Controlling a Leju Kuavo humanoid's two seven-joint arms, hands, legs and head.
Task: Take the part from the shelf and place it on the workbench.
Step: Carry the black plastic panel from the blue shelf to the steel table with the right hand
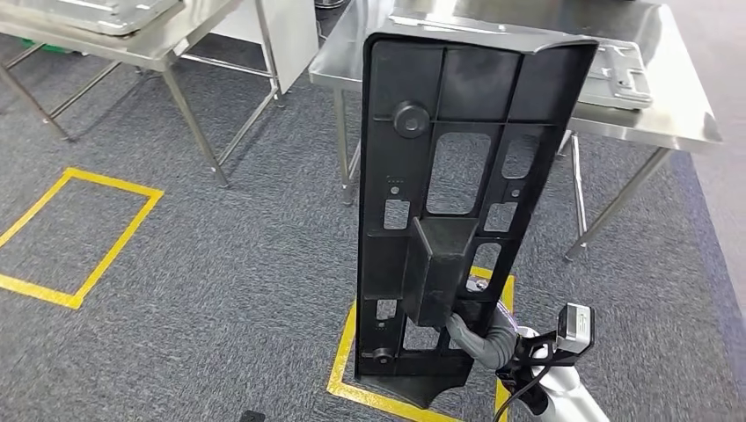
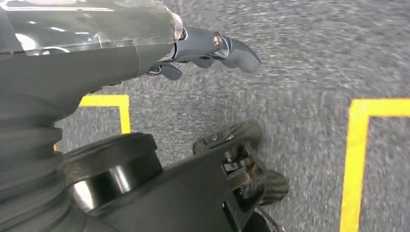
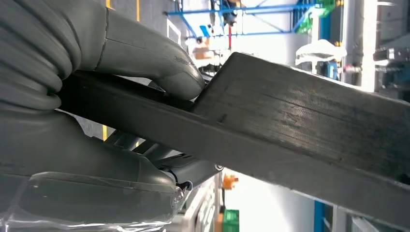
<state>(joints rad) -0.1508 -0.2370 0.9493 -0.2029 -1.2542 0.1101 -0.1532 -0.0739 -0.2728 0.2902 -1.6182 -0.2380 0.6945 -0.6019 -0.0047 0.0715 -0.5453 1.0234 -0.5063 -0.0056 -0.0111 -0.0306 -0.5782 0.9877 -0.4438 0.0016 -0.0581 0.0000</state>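
Observation:
The part is a long black plastic panel with ribs and cut-outs. It stands upright in front of me in the head view. My right hand grips it low down by a box-shaped block on its back. In the right wrist view the thumb presses on the part's dark edge, with the fingers underneath. The steel workbench stands just beyond the part. My left hand hangs over the grey carpet, fingers loosely extended and holding nothing.
A grey metal plate lies on the workbench behind the part. A second steel table stands at the far left. Yellow tape squares mark the carpet, one of them under the held part.

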